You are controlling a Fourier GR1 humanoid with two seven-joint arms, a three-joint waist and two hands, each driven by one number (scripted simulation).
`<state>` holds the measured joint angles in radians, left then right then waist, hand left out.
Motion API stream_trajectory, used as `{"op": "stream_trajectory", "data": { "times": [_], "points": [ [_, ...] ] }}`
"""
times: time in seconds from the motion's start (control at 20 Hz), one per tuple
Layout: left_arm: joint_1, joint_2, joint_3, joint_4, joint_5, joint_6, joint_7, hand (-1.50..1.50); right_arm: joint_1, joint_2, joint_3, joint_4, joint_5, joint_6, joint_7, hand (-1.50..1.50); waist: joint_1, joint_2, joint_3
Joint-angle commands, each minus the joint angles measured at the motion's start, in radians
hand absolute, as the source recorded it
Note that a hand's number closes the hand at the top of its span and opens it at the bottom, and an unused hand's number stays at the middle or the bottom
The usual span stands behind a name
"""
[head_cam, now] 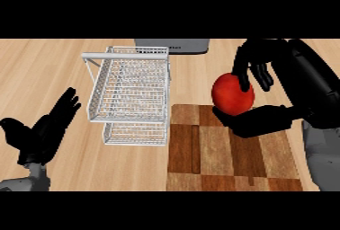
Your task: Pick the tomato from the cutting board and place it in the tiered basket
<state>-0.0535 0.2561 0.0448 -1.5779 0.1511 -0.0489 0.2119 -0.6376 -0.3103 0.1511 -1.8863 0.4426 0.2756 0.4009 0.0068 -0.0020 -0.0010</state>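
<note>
In the right half of the frame, you have the right hand (262,121) wrapped round the tomato (232,94). Its fingers (256,67) curl over the top and right side, and the thumb sits under it, so the tomato is pinched between them. The fingers are a little apart from each other, not spread wide.

The tomato is smooth, glossy and red, egg-shaped rather than round. Its long axis runs roughly up-down in the frame, with the top leaning slightly right. No stem end is visible, so you can't tell which end faces up. It shows over the upper edge of the cutting board (225,157), right of the basket (125,55) and apart from it.

The cutting board is a rectangle of dark and mid-brown wood blocks in a checker pattern, with visible grain, at lower centre-right. The basket is thin white wire mesh with two stacked rectangular trays and a tubular rim, at upper centre, just left of the board.

The counter (40,67) is pale wood planks with a matte look. A grey box (172,45) is cut off at top centre, behind the basket.

At the lower left edge, the left hand (43,132) rests open with its fingers straight and pointing up-right, touching nothing.
</note>
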Motion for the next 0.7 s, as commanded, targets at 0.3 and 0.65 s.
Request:
{"op": "stream_trajectory", "data": {
  "times": [0.3,0.65],
  "points": [
    [-0.072,0.003,0.021,0.016,-0.003,-0.014,0.042,0.00,-0.269,0.281,0.141,0.198,0.158,-0.069,0.231,1.50,0.001,0.002,0.000],
    [0.020,-0.044,-0.007,-0.015,-0.035,-0.005,-0.003,0.00,-0.437,0.309,0.135,0.439,0.134,-0.108,0.265,1.50,0.008,0.002,0.000]
  ]
}}
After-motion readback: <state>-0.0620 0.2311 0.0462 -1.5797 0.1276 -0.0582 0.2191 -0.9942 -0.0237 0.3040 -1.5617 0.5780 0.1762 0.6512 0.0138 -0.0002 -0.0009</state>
